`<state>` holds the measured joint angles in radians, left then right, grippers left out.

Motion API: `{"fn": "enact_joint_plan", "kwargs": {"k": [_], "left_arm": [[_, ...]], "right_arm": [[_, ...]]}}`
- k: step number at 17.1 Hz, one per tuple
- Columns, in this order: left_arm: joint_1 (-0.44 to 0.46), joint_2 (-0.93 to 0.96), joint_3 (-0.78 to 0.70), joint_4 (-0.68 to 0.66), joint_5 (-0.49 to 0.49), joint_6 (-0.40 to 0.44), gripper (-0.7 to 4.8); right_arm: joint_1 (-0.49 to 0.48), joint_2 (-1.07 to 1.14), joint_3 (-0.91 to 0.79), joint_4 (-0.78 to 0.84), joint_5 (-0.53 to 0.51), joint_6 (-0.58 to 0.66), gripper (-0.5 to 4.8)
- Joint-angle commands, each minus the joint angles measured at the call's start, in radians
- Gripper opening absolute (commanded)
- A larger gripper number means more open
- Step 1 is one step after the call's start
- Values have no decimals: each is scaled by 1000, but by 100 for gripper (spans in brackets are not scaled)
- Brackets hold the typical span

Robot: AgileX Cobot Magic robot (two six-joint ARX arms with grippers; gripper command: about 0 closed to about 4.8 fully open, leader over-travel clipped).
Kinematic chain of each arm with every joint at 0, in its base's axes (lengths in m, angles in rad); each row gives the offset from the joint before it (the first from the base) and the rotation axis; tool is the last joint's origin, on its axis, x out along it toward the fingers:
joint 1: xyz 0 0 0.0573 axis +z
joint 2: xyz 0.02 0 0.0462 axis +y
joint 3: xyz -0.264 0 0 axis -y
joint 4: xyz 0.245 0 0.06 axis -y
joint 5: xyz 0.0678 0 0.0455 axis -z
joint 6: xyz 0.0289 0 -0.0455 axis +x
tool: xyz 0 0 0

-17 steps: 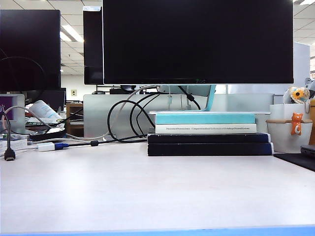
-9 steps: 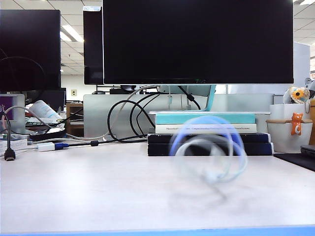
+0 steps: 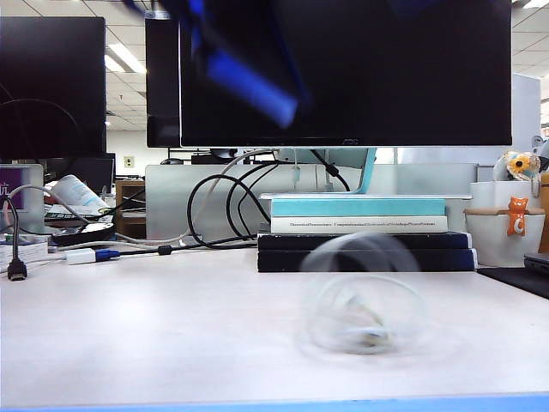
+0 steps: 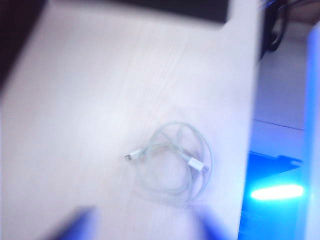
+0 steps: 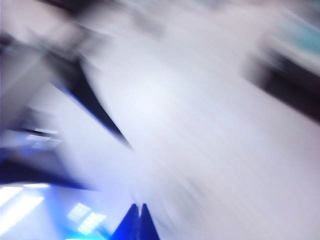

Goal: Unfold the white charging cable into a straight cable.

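Cable: the white charging cable (image 3: 364, 305) lies in a loose coil on the pale table (image 3: 154, 326), in front of the stack of books (image 3: 364, 232) and a little right of the middle in the exterior view; it is blurred there. In the left wrist view (image 4: 172, 162) the coil is clearer, with one small plug end lying across the loops and the other sticking out to the left of them, near the table's edge.

Left gripper: the left gripper (image 4: 142, 225) hangs above the coil, apart from it. Its two blue fingers (image 4: 75, 222) show as blurred tips spread to either side of the coil, so the jaws stand well apart and hold nothing. In the exterior view a blue and dark smear high up, in front of the monitor (image 3: 343, 73), is the left arm.

Right gripper: the right gripper (image 5: 137, 222) shows two dark blue tips pressed together, closed on nothing visible. The view is heavily smeared; only table surface and dark shapes show.

Background: black cords (image 3: 223, 206) loop behind the books; a white adapter (image 3: 81, 255) sits at far left.
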<state>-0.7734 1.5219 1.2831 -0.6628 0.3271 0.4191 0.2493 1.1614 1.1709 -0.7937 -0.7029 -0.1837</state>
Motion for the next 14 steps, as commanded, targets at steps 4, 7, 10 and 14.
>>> {"fn": "enact_joint_plan", "kwargs": {"k": [4,7,10,14], "left_arm": [[0,149,3,22,-74,-60,479],[9,198,3,23,-76,-3,479],[19,277,3,68,-5,26,479],[19,349,3,122,-16,11,367]], "right_arm": [[0,-3,-4,-172,209,-60,114],[0,-3,-36,-205,215,-79,123],[0,-3,-122,-203,212,-80,122],[0,-3,-149,-194,210,-80,122]]}}
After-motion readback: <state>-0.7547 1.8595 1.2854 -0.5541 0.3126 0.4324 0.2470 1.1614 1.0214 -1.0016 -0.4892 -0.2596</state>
